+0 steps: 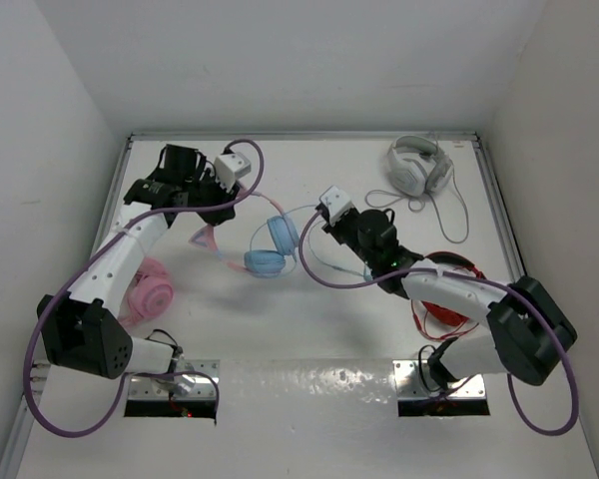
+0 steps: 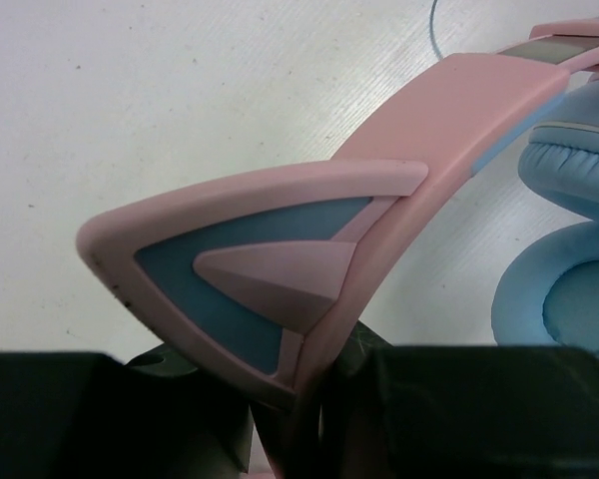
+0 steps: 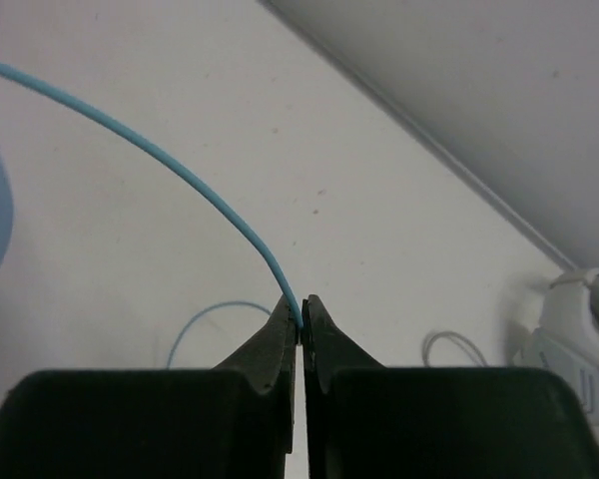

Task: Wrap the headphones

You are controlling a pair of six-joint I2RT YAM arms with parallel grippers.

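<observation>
The headphones [image 1: 272,247] lie mid-table, light-blue ear cups together, with the pink headband running left to a cat ear [image 1: 201,238]. My left gripper [image 1: 204,222] is shut on the headband. In the left wrist view the jaws [image 2: 314,419] clamp the pink band just below the cat ear [image 2: 250,279], and the blue cups [image 2: 569,249] sit at the right. My right gripper [image 1: 323,220] is just right of the cups. In the right wrist view it [image 3: 301,327] is shut on the thin pale-blue cable [image 3: 130,130], which arcs up and left from the tips.
An all-pink pair [image 1: 146,289] lies beside the left arm. A white pair [image 1: 416,165] with a loose cord sits at the back right and also shows in the right wrist view [image 3: 579,344]. A red pair [image 1: 449,304] lies under the right arm. Walls enclose the table.
</observation>
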